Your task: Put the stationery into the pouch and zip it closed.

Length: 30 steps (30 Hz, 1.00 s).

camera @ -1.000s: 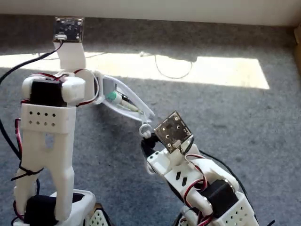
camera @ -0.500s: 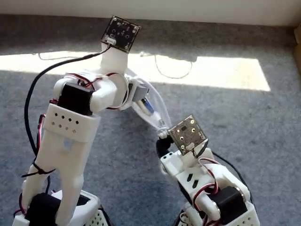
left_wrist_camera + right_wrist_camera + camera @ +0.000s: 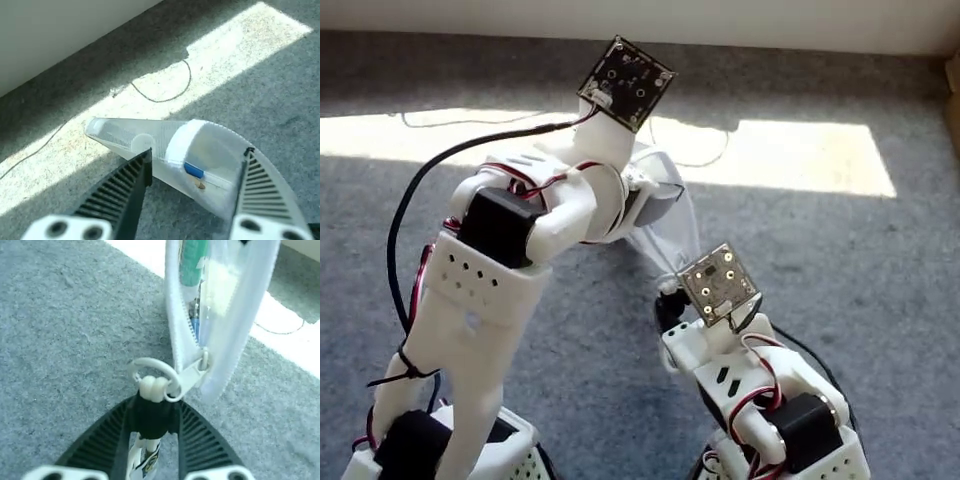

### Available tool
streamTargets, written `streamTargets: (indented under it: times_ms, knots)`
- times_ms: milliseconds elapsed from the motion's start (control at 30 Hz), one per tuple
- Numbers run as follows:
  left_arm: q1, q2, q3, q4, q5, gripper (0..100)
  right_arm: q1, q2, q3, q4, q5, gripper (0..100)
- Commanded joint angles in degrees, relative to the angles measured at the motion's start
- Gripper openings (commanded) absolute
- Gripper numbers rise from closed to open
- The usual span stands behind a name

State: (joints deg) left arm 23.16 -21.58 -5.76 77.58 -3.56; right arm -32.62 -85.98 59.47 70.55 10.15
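Two claws and one pouch. The left claw (image 3: 197, 151) has the clear pouch (image 3: 125, 137) between its open fingers. The right claw (image 3: 152, 412) is pinched tight on the one zip pull (image 3: 152, 385). Inside the pouch are one green pen (image 3: 192, 260) and one blue-tipped thing (image 3: 194, 171). One thin wire (image 3: 170, 95) lies on the grey carpet (image 3: 60, 330) beyond the left claw.

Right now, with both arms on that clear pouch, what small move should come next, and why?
Probably the right gripper draws the zipper pull along the open edge of the pouch: it's shut on the pull, stationery is inside, the left gripper has the pouch between its open fingers.
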Motion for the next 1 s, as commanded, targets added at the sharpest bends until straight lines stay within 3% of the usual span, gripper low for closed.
streamTargets:
  times_ms: [0,367,533,833,967]
  knots:
    - [2.51,-0.22,-2.86,-3.78,-0.44,27,0.48,-0.84,-0.57,-2.15,0.79,1.1]
    - [3.65,-0.66,6.55,-13.63,0.00,27,0.57,-0.84,-0.48,-2.15,0.44,1.1]
    - [3.82,-0.66,8.40,-16.26,4.75,28,0.57,-0.84,-0.48,-2.15,0.44,1.1]
    - [8.57,-0.75,13.14,-21.01,5.01,27,0.57,-0.84,-0.40,-2.15,0.44,1.1]
    - [8.57,-0.84,13.23,-22.07,10.37,28,0.57,-0.84,-0.40,-2.15,0.44,1.1]
